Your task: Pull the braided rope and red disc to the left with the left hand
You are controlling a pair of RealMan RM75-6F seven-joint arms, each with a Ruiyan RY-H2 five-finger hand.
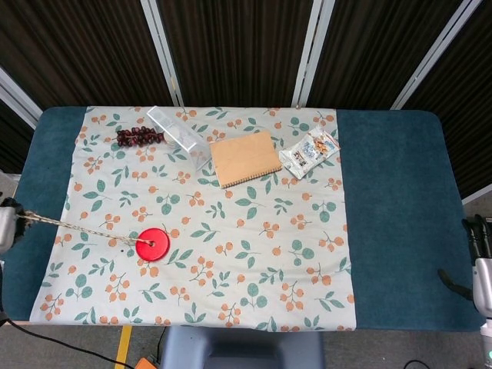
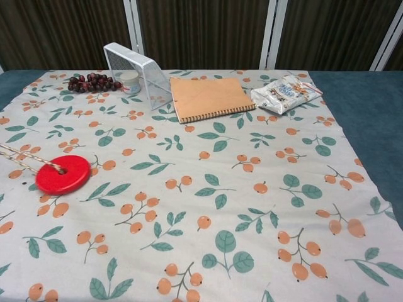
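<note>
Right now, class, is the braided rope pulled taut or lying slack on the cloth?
Taut. The braided rope runs in a straight line from the red disc to the left robot hand at the table's edge.

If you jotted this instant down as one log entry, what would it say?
left robot hand: at table's left edge, holds braided rope | red disc: on left part of floral cloth | right robot hand: idle at right edge

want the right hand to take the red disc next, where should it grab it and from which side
Probably by the outer rim of the red disc, pinched from above on the side facing the table middle. It lies flat on the cloth, and the braided rope runs out of its centre hole toward the left hand at the left table edge, so that side is taken.
</note>
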